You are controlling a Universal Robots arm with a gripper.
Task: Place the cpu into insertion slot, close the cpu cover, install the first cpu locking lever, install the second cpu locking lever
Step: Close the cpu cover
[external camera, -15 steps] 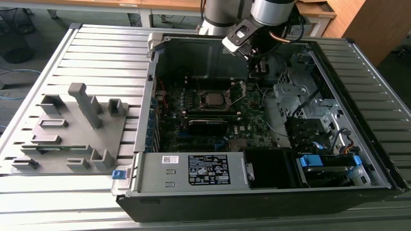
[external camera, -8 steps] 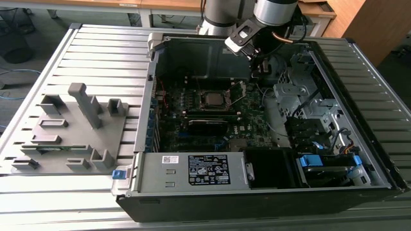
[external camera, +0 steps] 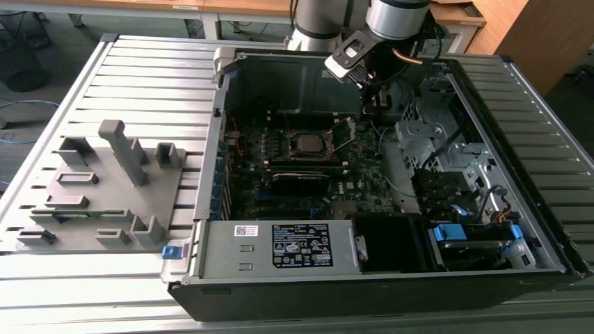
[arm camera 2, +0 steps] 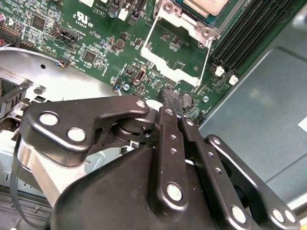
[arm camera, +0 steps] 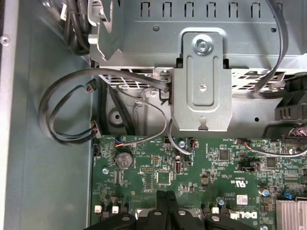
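The open computer case is lying on the slatted table, and a grey fixture tray is sitting just beside it. Inside the case, a white-labelled grey box is resting against one wall.

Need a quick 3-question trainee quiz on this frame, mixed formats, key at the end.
1. True or false: the gripper hangs outside the computer case.
2. The grey fixture plate lies: A) to the exterior view's left of the computer case; B) to the exterior view's right of it; C) inside it.
3. In the second wrist view, name the small round silver part on the green circuit board right beside the gripper's tips.

Key
1. False: it is inside the case, over the board.
2. A.
3. The coin-cell battery.
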